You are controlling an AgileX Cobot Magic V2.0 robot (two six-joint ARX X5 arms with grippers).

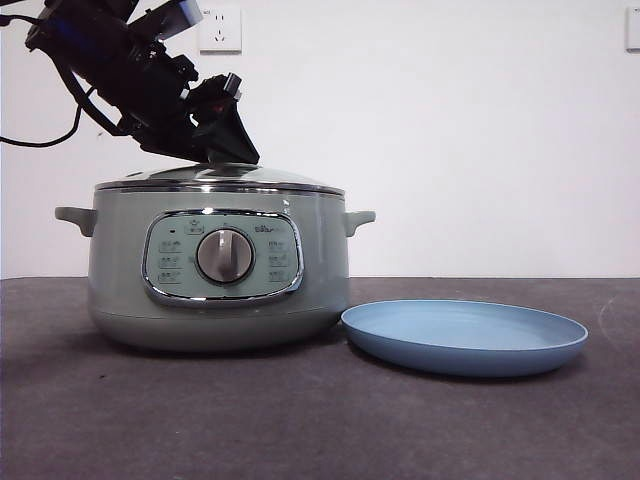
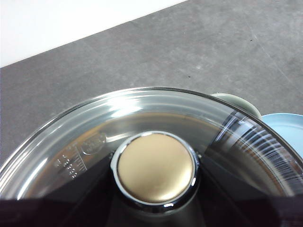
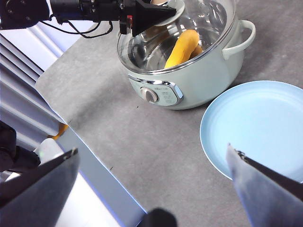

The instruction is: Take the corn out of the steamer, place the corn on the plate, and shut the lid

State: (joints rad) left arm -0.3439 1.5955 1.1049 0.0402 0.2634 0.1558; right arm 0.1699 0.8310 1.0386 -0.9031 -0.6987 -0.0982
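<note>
Steamer (image 1: 220, 270): pale green pot with side handles, chrome-framed panel and silver dial (image 1: 225, 256), standing on the dark grey table (image 1: 300, 420), to the left in the front view. Lid (image 1: 220, 178): domed glass with chrome rim, seated on the pot; its round knob (image 2: 155, 171) fills the middle of the left wrist view. Corn (image 3: 182, 48): yellow-orange cob lying inside the pot under the glass, seen from the right wrist view; a second cob cannot be ruled out behind it. Plate (image 1: 465, 340): shallow light-blue dish, bare, on the table just beside the pot on the side away from the working arm; whether the two touch cannot be told. Left gripper (image 1: 222, 130): at the lid's top, reaching in from the upper left of the front view, its black jaws set on either side of the knob; whether they press it cannot be told. Right gripper (image 3: 151, 165): held high above the table near the plate, jaws spread wide, holding nothing. White wall with a socket (image 1: 219, 28) behind.
</note>
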